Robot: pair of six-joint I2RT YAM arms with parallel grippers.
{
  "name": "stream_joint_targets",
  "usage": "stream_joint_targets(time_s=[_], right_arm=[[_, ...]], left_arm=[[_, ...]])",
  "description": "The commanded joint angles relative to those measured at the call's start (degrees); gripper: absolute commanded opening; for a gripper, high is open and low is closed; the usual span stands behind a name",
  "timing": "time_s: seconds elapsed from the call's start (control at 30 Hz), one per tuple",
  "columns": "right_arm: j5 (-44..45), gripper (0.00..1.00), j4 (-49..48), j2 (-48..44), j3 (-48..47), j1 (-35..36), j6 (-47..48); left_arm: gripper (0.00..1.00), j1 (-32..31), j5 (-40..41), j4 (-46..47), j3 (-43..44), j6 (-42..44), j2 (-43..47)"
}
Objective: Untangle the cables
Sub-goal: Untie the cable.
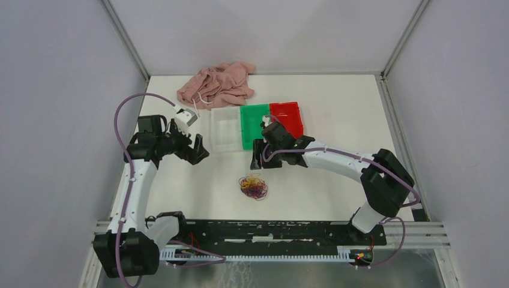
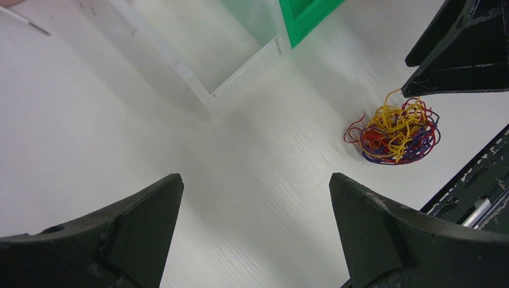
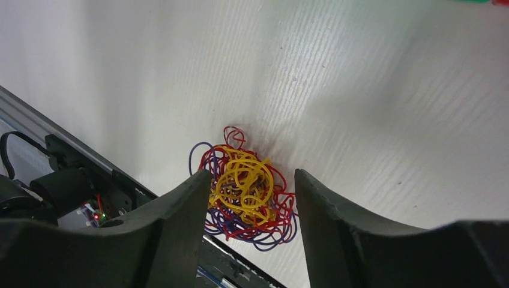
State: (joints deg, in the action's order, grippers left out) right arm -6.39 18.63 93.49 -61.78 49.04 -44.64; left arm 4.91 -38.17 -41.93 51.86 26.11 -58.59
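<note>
The cables [image 1: 254, 186] lie as one small tangle of yellow, red and purple wires on the white table, near the front middle. The tangle also shows in the left wrist view [image 2: 396, 132] and in the right wrist view [image 3: 249, 195]. My right gripper [image 1: 264, 159] is open and empty, above the table just behind the tangle; in its own view [image 3: 252, 180] the tangle shows between the two fingers, farther off. My left gripper [image 1: 198, 150] is open and empty, well to the left of the tangle; its wrist view [image 2: 255, 180] shows bare table between the fingers.
Three trays stand side by side behind the grippers: white [image 1: 225, 139], green [image 1: 255, 129] and red [image 1: 288, 117]. A pink garment [image 1: 217, 85] lies at the back. A black rail [image 1: 270, 231] runs along the table's front edge.
</note>
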Motion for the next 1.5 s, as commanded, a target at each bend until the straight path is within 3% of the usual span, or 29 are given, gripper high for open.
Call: stream_joint_targets(time_s=[0.0, 0.17, 0.4, 0.67, 0.8, 0.93, 1.13, 1.17, 1.27, 1.3, 1.37, 1.47], right_arm=[[3.5, 0.65, 1.0, -3.6, 0.0, 0.3, 0.7], [3.7, 0.67, 0.1, -3.8, 2.1, 0.3, 0.3], [-0.4, 0.52, -5.7, 0.4, 2.3, 0.3, -1.9], [-2.4, 0.41, -5.4, 2.5, -0.6, 0.3, -1.8], [-2.9, 0.26, -5.5, 2.0, -1.1, 0.2, -1.9], [-4.3, 0.01, -5.5, 0.9, -2.2, 0.1, -1.7], [-5.4, 0.00, -3.0, -1.8, -5.7, 0.1, 0.6], [-4.4, 0.04, -0.6, -2.1, -6.6, 0.0, 1.4], [-2.0, 0.53, 2.8, -2.9, -6.3, -0.5, 2.0], [-1.6, 0.62, 2.6, -3.1, -5.0, -0.7, 1.3], [-1.8, 0.68, 2.1, -3.3, -2.5, -1.2, 0.1], [-2.6, 0.69, 0.6, -3.4, 0.6, -1.3, -1.7]], left_arm=[[0.99, -0.1, -2.9, -0.8, 1.6, 2.9, 1.5], [0.99, -0.1, -3.6, -1.0, 1.4, 3.1, 1.4], [0.99, -0.1, -3.4, -1.0, 1.2, 3.2, 1.9], [0.99, 0.0, -2.8, -1.2, 1.8, 3.3, 2.6], [0.99, -0.1, -3.2, -1.2, 1.8, 3.1, 3.1], [0.99, -0.1, -3.3, -1.3, 1.8, 3.0, 3.6], [0.99, 0.0, -3.8, -1.2, 1.3, 3.0, 4.5], [0.99, -0.1, -4.0, -1.4, 1.3, 3.3, 4.5], [0.99, -0.1, -4.5, -2.0, 1.5, 3.9, 4.4], [0.99, -0.1, -4.7, -2.0, 1.6, 3.8, 4.3], [0.99, -0.1, -4.9, -2.0, 1.6, 3.9, 4.1], [0.99, -0.1, -5.2, -2.0, 1.7, 3.9, 3.9]])
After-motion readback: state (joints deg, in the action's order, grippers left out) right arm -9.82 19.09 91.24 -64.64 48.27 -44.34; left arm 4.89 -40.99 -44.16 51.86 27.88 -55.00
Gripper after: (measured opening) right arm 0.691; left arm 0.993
